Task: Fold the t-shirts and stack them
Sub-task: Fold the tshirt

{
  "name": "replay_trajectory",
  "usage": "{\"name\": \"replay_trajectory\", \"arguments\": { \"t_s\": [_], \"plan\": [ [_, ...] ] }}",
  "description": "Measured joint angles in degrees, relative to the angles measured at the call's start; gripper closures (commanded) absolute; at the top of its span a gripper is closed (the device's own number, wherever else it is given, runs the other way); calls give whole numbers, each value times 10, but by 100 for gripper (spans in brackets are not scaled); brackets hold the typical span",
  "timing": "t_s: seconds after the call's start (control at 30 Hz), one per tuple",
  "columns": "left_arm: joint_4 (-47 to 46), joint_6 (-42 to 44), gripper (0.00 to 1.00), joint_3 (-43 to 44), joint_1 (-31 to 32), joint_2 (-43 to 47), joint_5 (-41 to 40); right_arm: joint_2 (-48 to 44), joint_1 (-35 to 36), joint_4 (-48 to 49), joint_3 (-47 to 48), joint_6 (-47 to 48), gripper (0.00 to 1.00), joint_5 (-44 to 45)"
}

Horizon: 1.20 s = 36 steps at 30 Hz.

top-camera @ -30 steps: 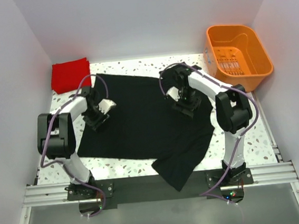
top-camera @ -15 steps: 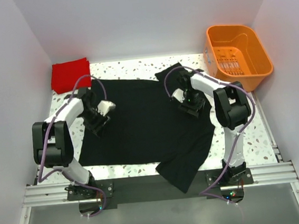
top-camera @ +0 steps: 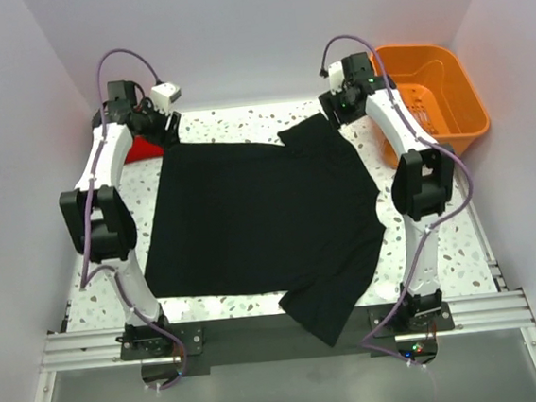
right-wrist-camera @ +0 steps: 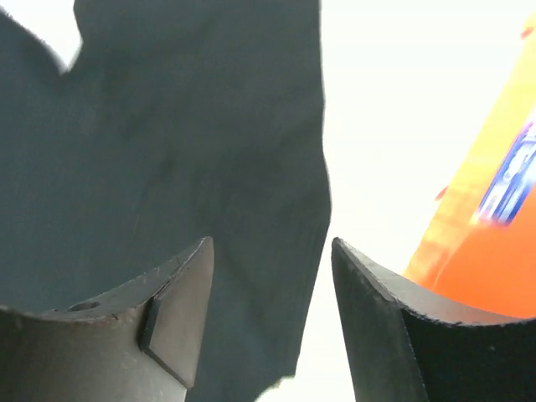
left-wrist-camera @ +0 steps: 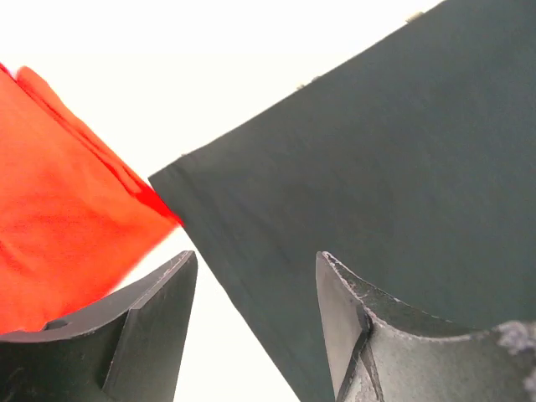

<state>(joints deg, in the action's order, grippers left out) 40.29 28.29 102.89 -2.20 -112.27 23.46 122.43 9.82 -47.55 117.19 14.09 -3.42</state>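
Moved: both arms, mid-shirt to far edge. Left gripper (left-wrist-camera: 251, 268), right gripper (right-wrist-camera: 272, 251): jaws apart, empty, over far corners of black t-shirt (top-camera: 260, 211), flat on desk (top-camera: 232, 121), likely for folding. Red t-shirt (left-wrist-camera: 59, 193): folded, far-left.

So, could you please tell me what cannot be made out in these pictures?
Red t-shirt: cut off at the left wrist view's edge, mostly hidden behind the left arm in the top view.
Orange basket: blurred and cut off at the right edge in the right wrist view; its label is unreadable.
Black t-shirt: wrist views show only edges.
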Motion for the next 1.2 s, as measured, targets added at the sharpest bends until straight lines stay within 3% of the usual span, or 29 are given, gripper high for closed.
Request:
{"name": "replay_trajectory", "arguments": {
  "t_s": [0.17, 0.33, 0.7, 0.8, 0.83, 0.9, 0.93, 1.2],
  "plan": [
    [-45, -29, 37, 86, -5, -102, -1, 128, -5, 64, 106, -63, 42, 40],
    [-74, -40, 34, 115, -11, -154, -6, 206, -12, 99, 129, -102, 40, 39],
    [-94, -36, 32, 126, -12, -199, -23, 237, -16, 157, 137, -137, 43, 39],
    [-95, -30, 31, 135, -12, -215, -27, 242, -16, 164, 141, -147, 51, 36],
    [-94, -26, 32, 141, -12, -222, -28, 245, -16, 167, 144, -150, 66, 33],
    [-94, -16, 33, 153, -12, -238, -29, 250, -16, 168, 144, -153, 83, 24],
    [-91, -10, 34, 161, -12, -247, -29, 254, -16, 168, 144, -155, 99, 22],
    [-83, 72, 44, 186, -12, -282, -14, 255, -17, 170, 147, -155, 100, 7]
  ]
}}
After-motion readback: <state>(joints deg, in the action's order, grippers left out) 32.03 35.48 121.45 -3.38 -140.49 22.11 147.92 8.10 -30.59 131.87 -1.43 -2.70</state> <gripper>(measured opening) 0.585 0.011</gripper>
